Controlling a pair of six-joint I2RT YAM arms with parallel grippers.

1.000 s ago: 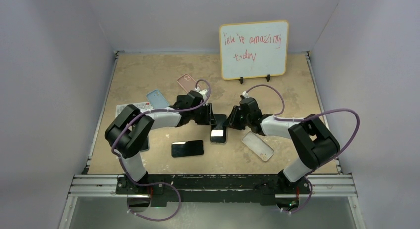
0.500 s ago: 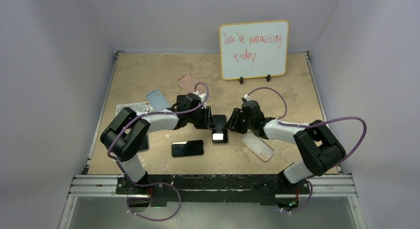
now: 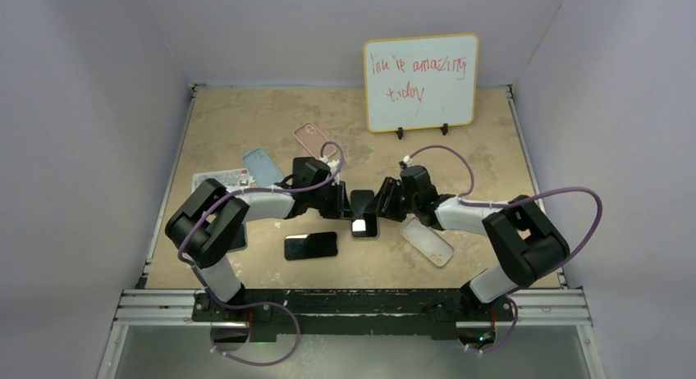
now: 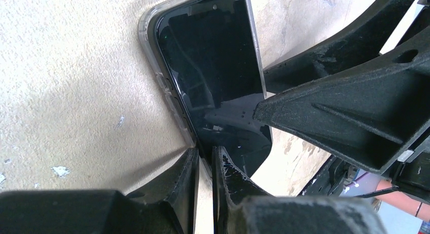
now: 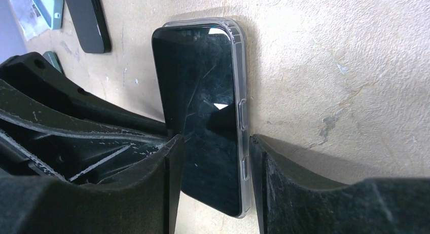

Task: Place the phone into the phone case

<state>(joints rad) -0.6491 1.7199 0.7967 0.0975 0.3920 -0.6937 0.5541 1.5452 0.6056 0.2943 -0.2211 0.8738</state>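
Overhead rear view; both wrist close-ups sharing the phone (image 4: 213,77).

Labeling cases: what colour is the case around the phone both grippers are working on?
Clear, see-through case around the black phone; best seen in the right wrist view.

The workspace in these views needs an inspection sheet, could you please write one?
Surface: tan table, scuffed, pale flecks.
Job's things: phone lies screen-up inside clear phone case at table centre.
Clutter: second phone; spare clear case; blue case; pink case; packet.
Grippers: left gripper nearly closed on the case's edge; right gripper open, straddling the cased phone.
Cables: purple cables loop over both arms.
Surroundings: whiteboard with red writing; grey walls.
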